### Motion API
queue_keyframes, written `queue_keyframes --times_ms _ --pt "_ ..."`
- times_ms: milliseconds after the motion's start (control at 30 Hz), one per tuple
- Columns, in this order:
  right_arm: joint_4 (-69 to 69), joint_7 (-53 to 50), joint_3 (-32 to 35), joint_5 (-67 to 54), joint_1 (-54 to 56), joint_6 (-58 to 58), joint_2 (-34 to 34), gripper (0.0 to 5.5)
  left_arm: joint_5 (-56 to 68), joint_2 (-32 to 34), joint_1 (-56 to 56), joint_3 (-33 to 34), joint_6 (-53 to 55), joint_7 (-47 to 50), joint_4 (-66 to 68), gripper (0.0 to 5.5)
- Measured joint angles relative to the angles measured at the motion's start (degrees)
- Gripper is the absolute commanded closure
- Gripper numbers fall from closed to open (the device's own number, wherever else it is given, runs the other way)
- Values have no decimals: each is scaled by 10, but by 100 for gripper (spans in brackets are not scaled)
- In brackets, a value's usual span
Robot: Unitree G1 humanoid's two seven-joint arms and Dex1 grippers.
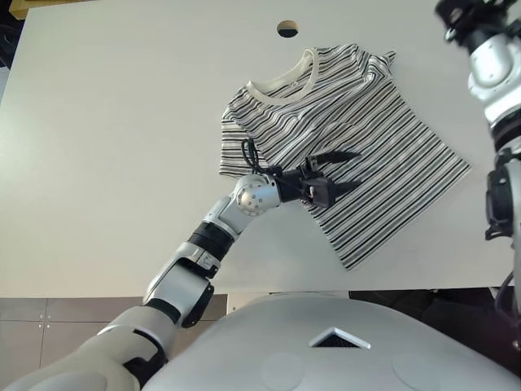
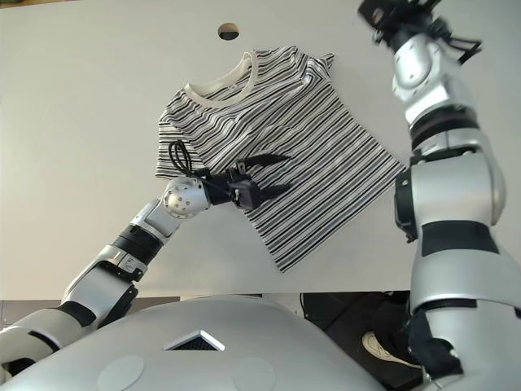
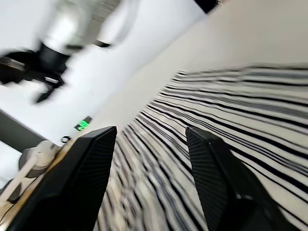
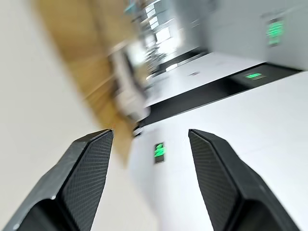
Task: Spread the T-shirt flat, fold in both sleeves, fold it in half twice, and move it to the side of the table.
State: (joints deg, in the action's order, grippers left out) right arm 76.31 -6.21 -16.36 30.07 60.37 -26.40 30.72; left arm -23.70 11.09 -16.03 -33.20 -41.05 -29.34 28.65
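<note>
A black-and-white striped T-shirt [image 1: 383,122] lies spread on the white table [image 1: 122,147], turned so its cream collar [image 1: 281,84] points to the far left and its hem to the near right. My left gripper [image 1: 352,169] hovers low over the shirt's middle near the left sleeve, open, with nothing between its fingers; the left wrist view has striped cloth [image 3: 231,96] just beyond them. My right gripper [image 4: 150,132] is raised high over the table's far right, open and empty, facing the room.
A round hole [image 1: 287,28] is cut in the table just beyond the collar. Bare tabletop stretches widely to the left of the shirt and along the near edge. The right arm [image 2: 440,122] stands upright beside the shirt's right side.
</note>
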Motion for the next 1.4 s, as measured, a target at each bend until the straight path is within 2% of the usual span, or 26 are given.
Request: queue_keyframes --times_ms 133,300,400,567,733,867,1000,1200,1400 --pt "-3 0 2 -1 4 -29 -7 262 -65 51 -7 -45 4 -17 -46 284" --pt "-5 0 2 0 4 -47 -18 262 -60 115 -18 -64 2 -64 -108 284" --pt "-5 0 2 0 4 -47 -19 262 -9 160 -11 -65 7 -109 -139 284" --pt "-5 0 2 0 4 -48 -30 262 143 274 40 -63 64 -235 -231 284" --pt "-5 1 2 0 -6 -49 -38 262 281 401 78 -62 203 -400 -328 284" --pt "-8 7 5 -10 -8 -58 -42 262 308 489 98 -47 294 -485 -374 284" --pt "-10 8 5 -11 -11 -60 -44 262 311 498 104 -27 322 -493 -380 284" --pt "-13 13 5 -11 -25 -63 -55 262 347 438 121 34 350 -455 -382 284" --pt "-16 36 12 -24 -38 -85 -60 262 395 500 206 131 360 -463 -436 284"
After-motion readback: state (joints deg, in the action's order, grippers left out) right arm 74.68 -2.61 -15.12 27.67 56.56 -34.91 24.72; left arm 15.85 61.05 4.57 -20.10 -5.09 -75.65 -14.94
